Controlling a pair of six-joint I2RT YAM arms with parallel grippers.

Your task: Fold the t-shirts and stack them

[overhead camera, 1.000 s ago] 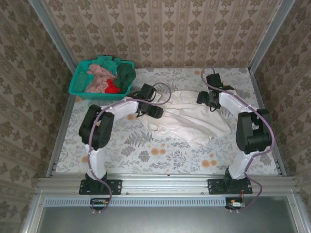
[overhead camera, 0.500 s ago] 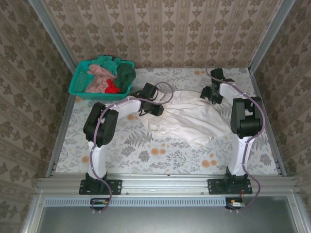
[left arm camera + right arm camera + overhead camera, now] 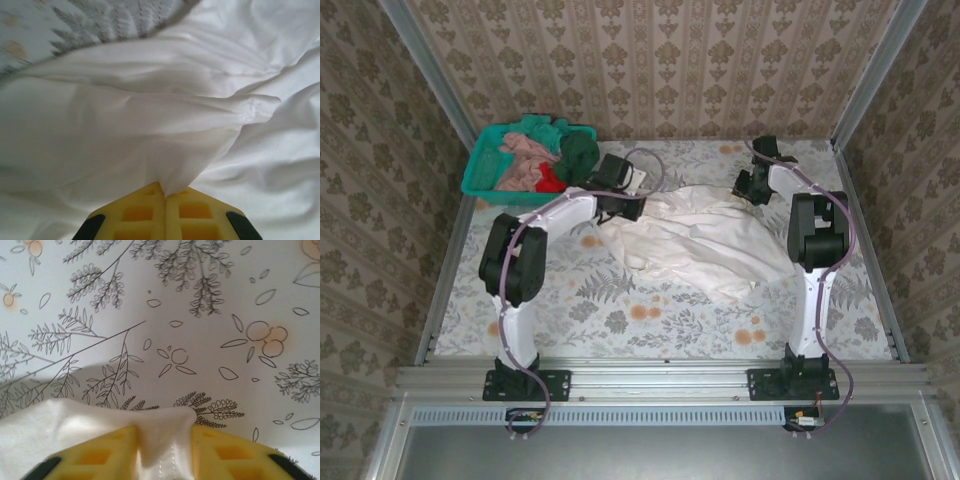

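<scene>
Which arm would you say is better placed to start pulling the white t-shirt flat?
Left, probably: the left gripper is shut tight on the white t-shirt, while the right gripper stands wider around its hem, grip less certain.

My top camera high behind the arm bases, looking down on the whole table, both wrist cameras close in, facing the white shirt, shared by every view
</scene>
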